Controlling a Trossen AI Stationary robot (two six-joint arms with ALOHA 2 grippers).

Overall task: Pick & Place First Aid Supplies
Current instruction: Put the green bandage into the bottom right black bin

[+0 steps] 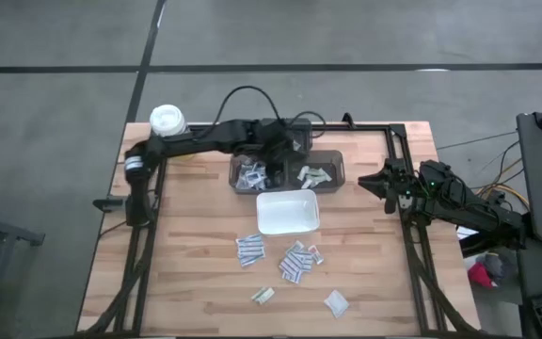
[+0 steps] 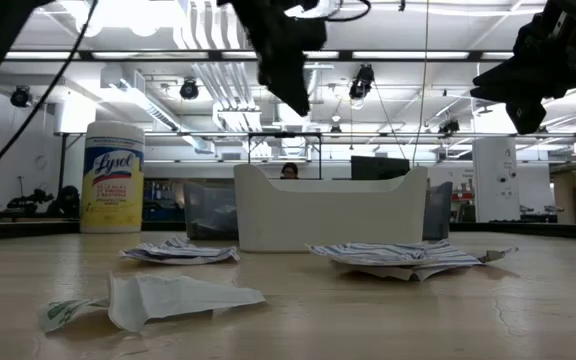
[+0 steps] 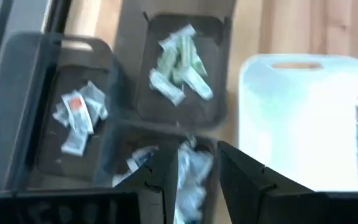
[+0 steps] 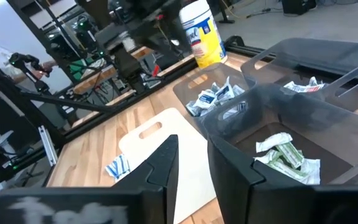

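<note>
Loose first aid packets lie flat on the wooden table: two clusters (image 1: 250, 250) (image 1: 296, 262) and two single ones (image 1: 263, 296) (image 1: 336, 301) nearer the front edge. More packets fill dark bins (image 1: 332, 160) behind a white tray (image 1: 287, 218). In the left wrist view these are greenish ones (image 3: 179, 62), white ones with orange print (image 3: 76, 115) and white-blue ones (image 3: 191, 171). My left gripper (image 3: 194, 149) hovers open above the bins (image 1: 276, 155), with nothing between its fingers. My right gripper (image 1: 376, 182) waits open at the table's right edge (image 4: 191, 140).
A yellow canister with a white lid (image 1: 167, 120) stands at the far left corner. A black frame rail (image 1: 407, 235) runs along the table's right side. Bare wood lies left of the tray and along the near edge.
</note>
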